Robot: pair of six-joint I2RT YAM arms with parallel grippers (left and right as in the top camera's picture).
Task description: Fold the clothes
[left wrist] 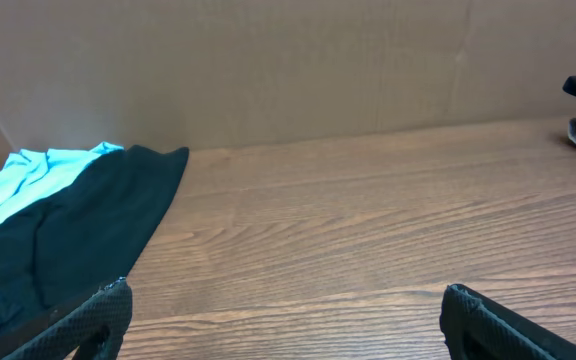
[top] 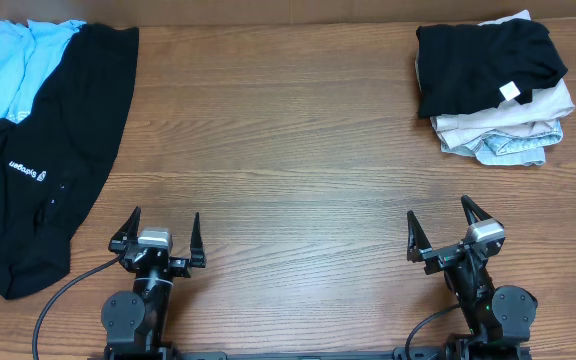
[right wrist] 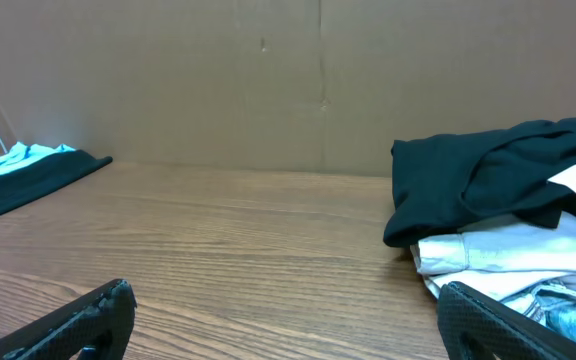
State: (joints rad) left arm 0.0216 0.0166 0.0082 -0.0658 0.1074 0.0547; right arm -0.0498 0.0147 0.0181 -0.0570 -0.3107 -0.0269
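A large black T-shirt (top: 53, 150) with small white lettering lies spread at the table's left side, over a light blue tee (top: 13, 60) whose upper part shows at the far left corner. Both show in the left wrist view, the black T-shirt (left wrist: 68, 240) and the light blue tee (left wrist: 28, 170). My left gripper (top: 158, 235) is open and empty near the front edge, just right of the black T-shirt. My right gripper (top: 448, 228) is open and empty at the front right.
A stack of folded clothes (top: 493, 85) sits at the back right: a black garment with a white tag on top, beige and light patterned cloth below. It also shows in the right wrist view (right wrist: 508, 220). A cardboard wall (left wrist: 268, 70) backs the wooden table (top: 288, 150).
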